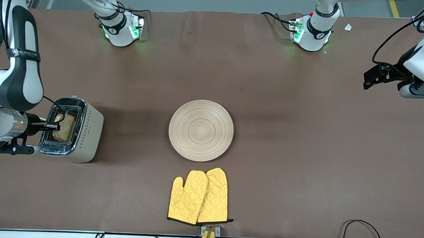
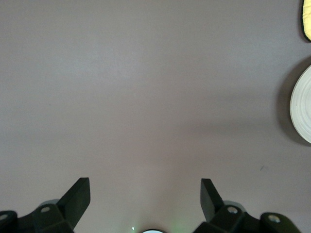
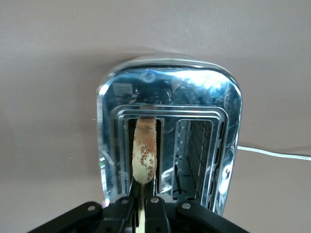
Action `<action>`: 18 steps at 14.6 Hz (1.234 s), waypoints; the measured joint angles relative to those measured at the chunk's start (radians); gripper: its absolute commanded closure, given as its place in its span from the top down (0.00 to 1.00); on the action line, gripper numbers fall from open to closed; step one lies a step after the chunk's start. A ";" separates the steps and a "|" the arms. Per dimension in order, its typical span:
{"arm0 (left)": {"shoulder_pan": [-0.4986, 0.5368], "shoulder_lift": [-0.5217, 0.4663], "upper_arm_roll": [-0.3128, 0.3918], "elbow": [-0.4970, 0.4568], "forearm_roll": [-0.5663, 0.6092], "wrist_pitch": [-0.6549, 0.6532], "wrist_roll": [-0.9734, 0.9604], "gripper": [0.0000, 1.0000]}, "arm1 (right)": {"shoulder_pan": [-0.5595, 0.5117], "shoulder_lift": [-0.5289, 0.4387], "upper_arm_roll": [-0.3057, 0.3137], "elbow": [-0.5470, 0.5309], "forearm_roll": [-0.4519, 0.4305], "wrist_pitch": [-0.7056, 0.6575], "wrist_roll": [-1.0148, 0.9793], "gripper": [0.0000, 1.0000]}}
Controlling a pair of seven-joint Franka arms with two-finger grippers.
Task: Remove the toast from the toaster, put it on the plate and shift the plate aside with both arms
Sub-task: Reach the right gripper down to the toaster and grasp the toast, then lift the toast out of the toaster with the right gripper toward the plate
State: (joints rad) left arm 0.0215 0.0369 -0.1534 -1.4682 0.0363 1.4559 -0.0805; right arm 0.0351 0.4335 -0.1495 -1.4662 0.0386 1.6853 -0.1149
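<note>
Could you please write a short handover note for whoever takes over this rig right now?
Right gripper: over the toaster, fingers shut on the toast, which stands in one slot; the other slot is empty.
Left gripper: open, holding nothing, waiting above bare table at the left arm's end.
Plate: bare, mid-table, with yellow oven mitts nearer the front camera.
Done: toast gripped.
Left: lift it out, set it on the plate, move the plate aside with both arms.

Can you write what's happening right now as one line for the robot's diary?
right tool: shut on toast in toaster | left tool: open, waiting over bare table | plate: empty
</note>
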 measured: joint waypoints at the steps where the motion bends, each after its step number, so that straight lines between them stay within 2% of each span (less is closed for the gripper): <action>1: 0.000 0.000 0.000 0.000 0.000 0.000 0.000 1.00 | 0.018 -0.015 0.002 0.019 0.000 -0.021 0.000 0.03; 4: 0.000 0.000 0.000 0.000 0.000 0.000 0.000 1.00 | 0.107 -0.059 0.004 0.067 0.000 -0.077 0.059 0.03; 7: 0.000 0.000 0.000 0.000 0.000 0.000 0.001 1.00 | 0.216 -0.065 0.009 0.087 0.000 -0.076 0.190 0.03; 11: 0.000 0.001 0.000 0.000 0.000 0.000 0.001 1.00 | 0.373 -0.038 0.014 0.084 0.022 0.045 0.372 0.03; 14: 0.000 0.005 0.000 -0.001 0.000 0.000 0.001 1.00 | 0.460 0.021 0.014 0.081 0.134 0.125 0.488 0.02; 18: 0.000 0.012 0.000 -0.002 0.000 0.000 0.001 1.00 | 0.486 0.097 0.013 0.071 0.347 0.219 0.505 0.02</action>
State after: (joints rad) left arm 0.0220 0.0487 -0.1533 -1.4698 0.0363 1.4554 -0.0795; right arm 0.5212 0.5306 -0.1365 -1.3949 0.3859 1.9041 0.3902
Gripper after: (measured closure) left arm 0.000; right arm 0.938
